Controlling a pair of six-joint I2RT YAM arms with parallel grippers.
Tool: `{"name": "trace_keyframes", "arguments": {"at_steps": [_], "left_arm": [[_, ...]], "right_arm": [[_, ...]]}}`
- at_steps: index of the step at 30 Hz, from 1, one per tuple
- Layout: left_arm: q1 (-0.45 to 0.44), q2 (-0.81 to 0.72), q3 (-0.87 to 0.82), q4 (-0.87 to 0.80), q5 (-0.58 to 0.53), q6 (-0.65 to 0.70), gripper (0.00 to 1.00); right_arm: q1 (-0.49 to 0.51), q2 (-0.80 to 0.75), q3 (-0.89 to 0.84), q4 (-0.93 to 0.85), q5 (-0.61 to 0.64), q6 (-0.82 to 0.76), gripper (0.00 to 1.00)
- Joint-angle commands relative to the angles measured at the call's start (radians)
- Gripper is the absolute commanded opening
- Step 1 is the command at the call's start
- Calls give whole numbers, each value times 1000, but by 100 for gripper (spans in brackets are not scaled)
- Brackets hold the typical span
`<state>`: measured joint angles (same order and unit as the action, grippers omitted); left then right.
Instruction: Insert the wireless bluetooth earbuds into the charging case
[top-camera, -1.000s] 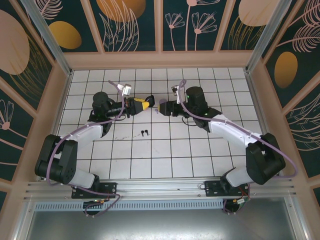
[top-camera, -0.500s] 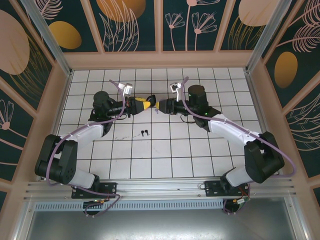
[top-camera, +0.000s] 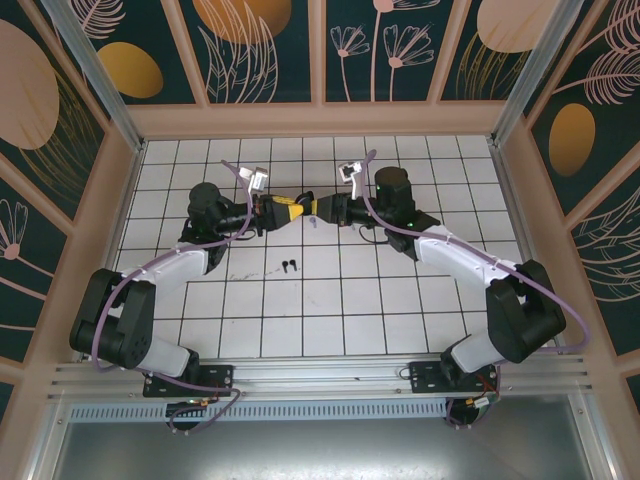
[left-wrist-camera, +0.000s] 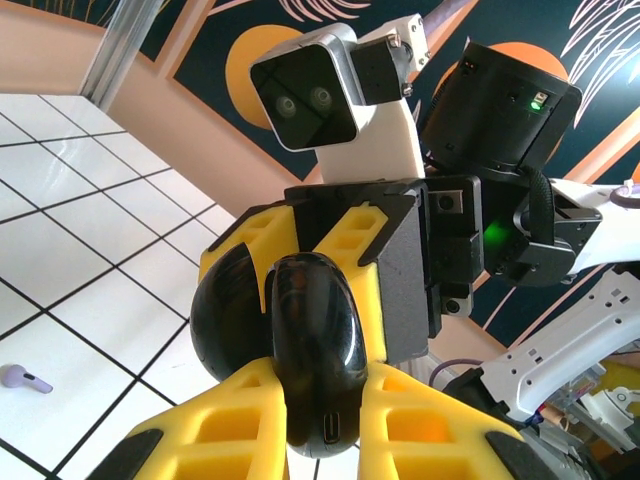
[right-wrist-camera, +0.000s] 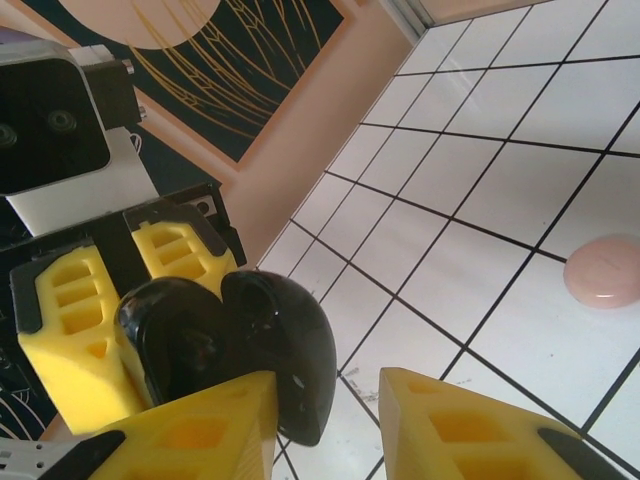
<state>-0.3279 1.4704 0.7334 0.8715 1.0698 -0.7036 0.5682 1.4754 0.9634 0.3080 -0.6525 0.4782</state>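
The two arms meet tip to tip above the white tiled desk (top-camera: 400, 310). The left end effector (top-camera: 290, 209) is clenched on a glossy black round charging case (left-wrist-camera: 312, 350), which stands open in two shells. The right end effector (top-camera: 315, 208) faces it with yellow fingers (right-wrist-camera: 470, 430) parted — one beside the case, the other clear of it. A pair of tiny black stemmed earbuds (top-camera: 288, 266) lies on the desk, just near of the meeting point. A lilac stemmed earbud (left-wrist-camera: 25, 378) and a pale pink round case (right-wrist-camera: 603, 270) rest on the tiles too.
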Motion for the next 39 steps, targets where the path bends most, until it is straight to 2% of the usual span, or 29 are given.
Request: {"name": "trace_keyframes", "arguments": {"at_steps": [1, 10, 17, 18, 20, 25, 33, 39], "left_arm": [[-7, -5, 29, 41, 21, -5, 0], [-10, -3, 35, 41, 13, -5, 0], [-18, 11, 42, 33, 3, -6, 0], [-17, 14, 43, 30, -3, -5, 5], [-17, 19, 42, 9, -38, 6, 28], [-17, 34, 63, -55, -136, 55, 52], [-18, 52, 202, -291, -181, 222, 57], [-17, 127, 423, -685, -93, 472, 58]], "right_arm": [[-11, 18, 35, 28, -2, 2, 30], [-11, 29, 28, 34, -13, 7, 22], [-8, 31, 44, 41, -24, 17, 0], [-9, 29, 48, 34, -22, 17, 0], [-10, 25, 58, 6, -5, 8, 0], [-16, 17, 91, -125, 91, -51, 0], [-65, -23, 130, -336, 213, -181, 0], [-62, -36, 186, -514, 315, -367, 0]]}}
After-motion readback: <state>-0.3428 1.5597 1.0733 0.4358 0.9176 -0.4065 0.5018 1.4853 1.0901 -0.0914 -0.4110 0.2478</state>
